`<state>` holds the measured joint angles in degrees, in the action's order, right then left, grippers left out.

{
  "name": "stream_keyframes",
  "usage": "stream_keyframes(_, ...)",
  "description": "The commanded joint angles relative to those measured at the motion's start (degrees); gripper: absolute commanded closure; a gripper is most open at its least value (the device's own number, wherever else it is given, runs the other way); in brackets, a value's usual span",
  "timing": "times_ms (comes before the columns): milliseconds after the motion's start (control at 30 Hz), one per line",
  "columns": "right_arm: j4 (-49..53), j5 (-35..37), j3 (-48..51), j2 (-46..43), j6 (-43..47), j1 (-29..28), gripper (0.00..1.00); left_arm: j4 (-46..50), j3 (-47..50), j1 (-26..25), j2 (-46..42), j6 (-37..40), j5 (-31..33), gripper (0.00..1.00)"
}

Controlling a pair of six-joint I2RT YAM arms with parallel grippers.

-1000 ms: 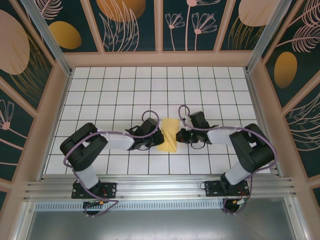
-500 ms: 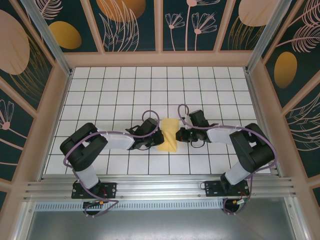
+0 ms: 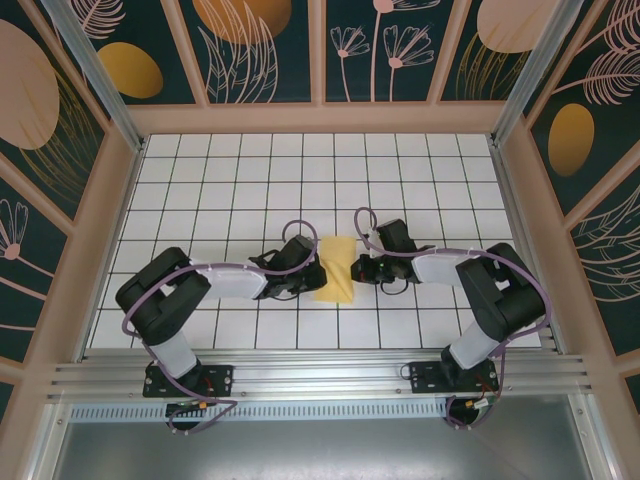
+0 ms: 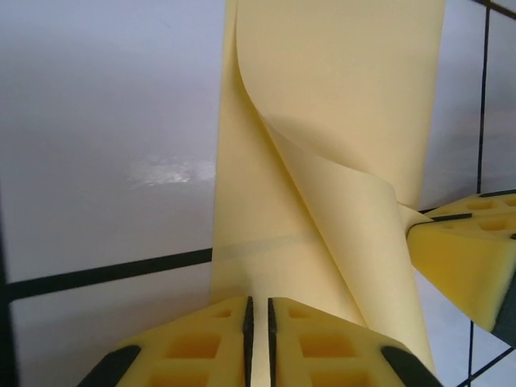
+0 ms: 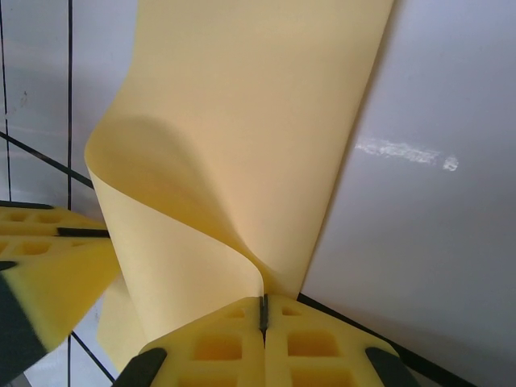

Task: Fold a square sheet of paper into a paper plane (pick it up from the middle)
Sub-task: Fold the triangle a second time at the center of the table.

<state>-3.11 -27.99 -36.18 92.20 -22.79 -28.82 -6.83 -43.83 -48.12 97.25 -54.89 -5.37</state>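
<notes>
The square sheet of paper (image 3: pixel 337 268) is pale yellow and lies folded into a narrow strip between both grippers on the tiled floor. My left gripper (image 3: pixel 318 274) sits low at its left edge. In the left wrist view its jaws (image 4: pixel 258 301) stand a thin slit apart over the paper (image 4: pixel 322 121), where a flap curls up toward the right. My right gripper (image 3: pixel 356 268) is at the right edge. In the right wrist view it (image 5: pixel 262 300) is shut on the lifted, curled edge of the paper (image 5: pixel 242 121).
White grid tiles (image 3: pixel 300 180) cover the floor, walled by a wooden frame (image 3: pixel 320 118) at the back and sides. An aluminium rail (image 3: pixel 320 375) runs along the near edge by the arm bases. The right gripper's yellow finger (image 4: pixel 463 250) shows in the left wrist view.
My right gripper has edged slightly left toward the paper. The left arm and the paper have barely moved.
</notes>
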Motion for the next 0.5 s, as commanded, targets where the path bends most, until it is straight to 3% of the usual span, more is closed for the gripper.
stream_keyframes(0,2.65,2.87,-0.03,2.25,1.34,0.24,0.99,3.05,-0.84,0.24,-5.01,0.15,2.82,0.8)
stream_keyframes(200,2.41,2.5,-0.2,2.57,1.35,0.2,0.99,-1.35,-1.83,0.36,-8.16,-1.54,2.24,0.74)
stream_keyframes(467,2.09,2.28,0.06,3.25,1.34,0.17,0.99,-6.18,-7.51,0.38,-0.1,-5.12,-2.19,0.73)
